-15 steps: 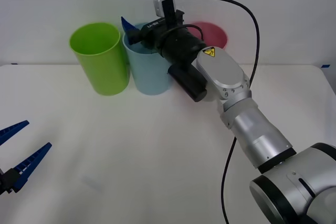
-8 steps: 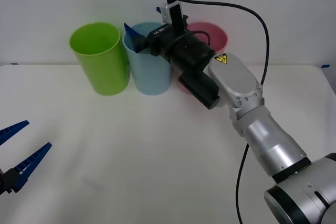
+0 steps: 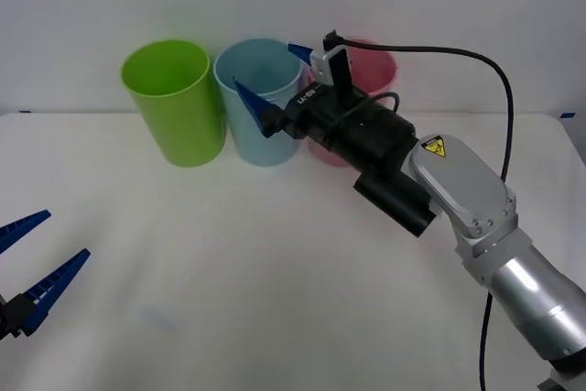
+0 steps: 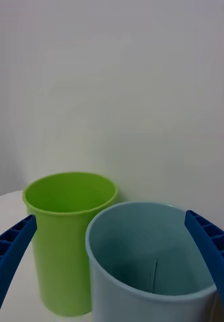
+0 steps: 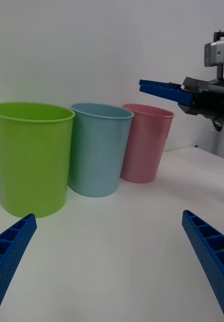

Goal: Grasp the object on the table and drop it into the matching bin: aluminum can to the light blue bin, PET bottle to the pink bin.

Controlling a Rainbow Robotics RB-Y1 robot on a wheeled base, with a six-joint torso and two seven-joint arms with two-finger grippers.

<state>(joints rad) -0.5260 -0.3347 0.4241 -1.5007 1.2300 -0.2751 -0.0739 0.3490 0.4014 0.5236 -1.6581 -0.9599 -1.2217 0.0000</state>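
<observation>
Cups line the tabletop's (image 3: 275,254) far edge: lime green cup (image 3: 174,98), light blue bin (image 3: 261,103), pink bin (image 3: 371,66), side by side. Right hand (image 3: 275,80) hovers at the light blue bin's rim, blue fingers (image 4: 11,251) spread wide, nothing between them. The can can't be made out anywhere, inside that bin included. Left hand (image 3: 32,263) sits parked at the near left corner, fingers apart, gripping nothing.

front view high over the table (image 3: 275,254), wrist views low, all sharing the light blue bin (image 3: 261,107)
</observation>
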